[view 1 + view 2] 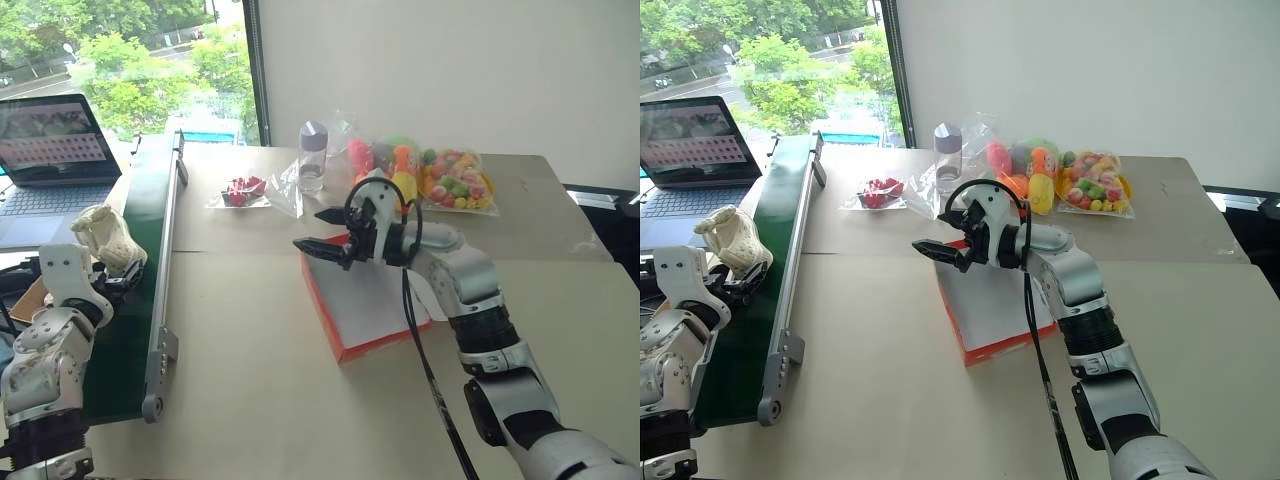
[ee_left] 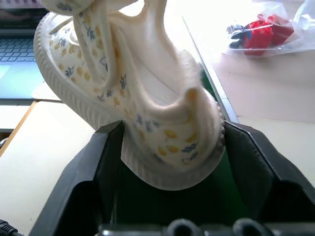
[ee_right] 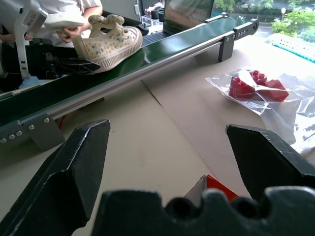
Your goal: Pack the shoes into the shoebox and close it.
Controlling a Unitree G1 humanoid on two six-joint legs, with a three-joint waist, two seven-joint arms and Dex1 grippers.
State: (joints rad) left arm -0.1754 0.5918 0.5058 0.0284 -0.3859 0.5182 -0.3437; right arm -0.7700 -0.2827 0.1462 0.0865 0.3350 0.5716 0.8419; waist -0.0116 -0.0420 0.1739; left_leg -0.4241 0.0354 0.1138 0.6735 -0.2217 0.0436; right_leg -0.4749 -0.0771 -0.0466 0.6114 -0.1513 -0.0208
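- Step in hand, as I judge it: picking the first shoe (image 1: 108, 236) off the green conveyor (image 1: 140, 300). My left claw (image 2: 167, 162) has its two fingers on either side of the shoe's heel end; I cannot tell whether they are pressing it yet or just bracketing it.
- My right claw (image 1: 322, 232) is released, fingers spread wide with nothing between them, hovering just above the shoebox (image 1: 365, 305).
- The shoebox lies on the counter (image 1: 280, 390) to the conveyor's right, its white inside showing, so it looks ready to receive.
- Next move, I reckon: firm up the grip on the heel, lift the shoe clear of the conveyor and carry it right to the shoebox, with my right claw drawn aside to leave room.
- Count: one shoe visible, its mate not located; one shoebox; one conveyor; one laptop (image 1: 50, 150) beyond the conveyor's left side.
- Past the shoebox: one clear bottle (image 1: 312, 157), one bagged red item (image 1: 243, 190), and a heap of bagged coloured toys (image 1: 440, 178) I cannot count exactly.
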